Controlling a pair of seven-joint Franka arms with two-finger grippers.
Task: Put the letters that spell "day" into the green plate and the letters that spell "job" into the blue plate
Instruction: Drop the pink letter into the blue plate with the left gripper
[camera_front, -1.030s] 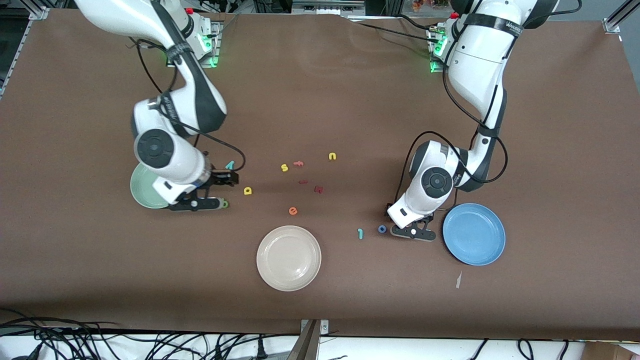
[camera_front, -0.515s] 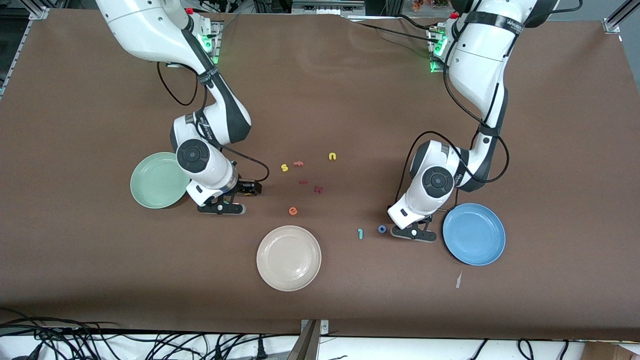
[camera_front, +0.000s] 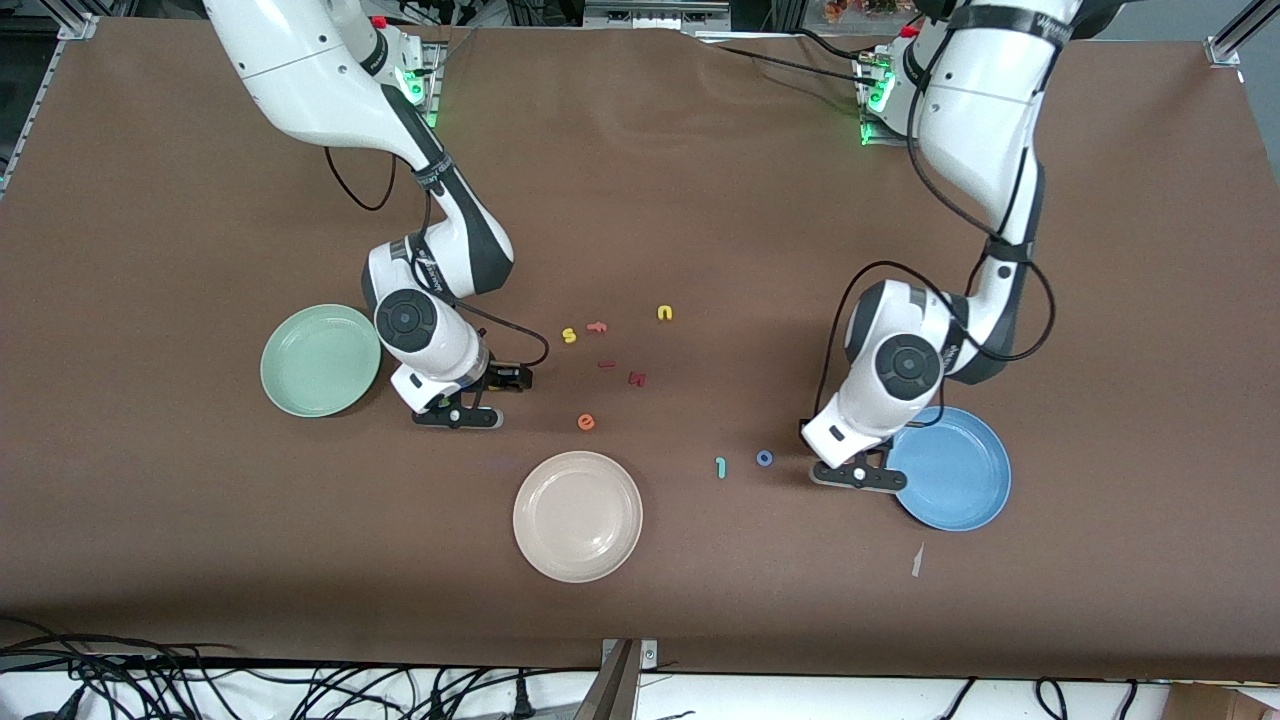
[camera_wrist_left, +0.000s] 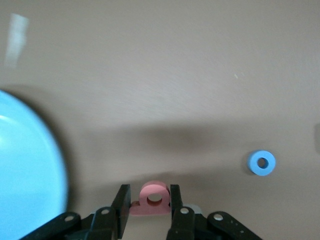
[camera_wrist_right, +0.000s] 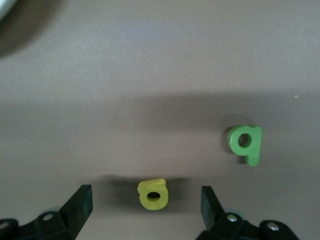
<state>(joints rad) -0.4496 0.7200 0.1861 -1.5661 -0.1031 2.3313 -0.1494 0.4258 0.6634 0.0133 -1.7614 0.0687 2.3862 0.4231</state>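
Note:
My left gripper (camera_front: 858, 476) (camera_wrist_left: 149, 195) is shut on the pinkish-red "b" (camera_wrist_left: 155, 200) and sits at the rim of the blue plate (camera_front: 950, 468) (camera_wrist_left: 25, 165). The blue "o" (camera_front: 764, 458) (camera_wrist_left: 262, 163) and the teal "j" (camera_front: 720, 467) lie on the table beside it, toward the right arm's end. My right gripper (camera_front: 458, 416) (camera_wrist_right: 146, 196) hangs open over the yellow "a" (camera_wrist_right: 152, 194), a finger on each side of it and not touching. The dark green "d" (camera_wrist_right: 245, 144) lies close by. The green plate (camera_front: 320, 360) holds nothing. The right arm hides the teal "y".
A cream-white plate (camera_front: 578, 516) lies nearer the front camera, mid-table. Loose letters are scattered in the middle: an orange "e" (camera_front: 586, 422), a yellow "s" (camera_front: 569, 335), a yellow "n" (camera_front: 665, 313) and dark red ones (camera_front: 637, 378). A pale scrap (camera_front: 917, 560) lies near the blue plate.
My left gripper shut on the "b" and shifted toward the blue plate. My right arm swung from beside the green plate to over the yellow "a", uncovering the plate.

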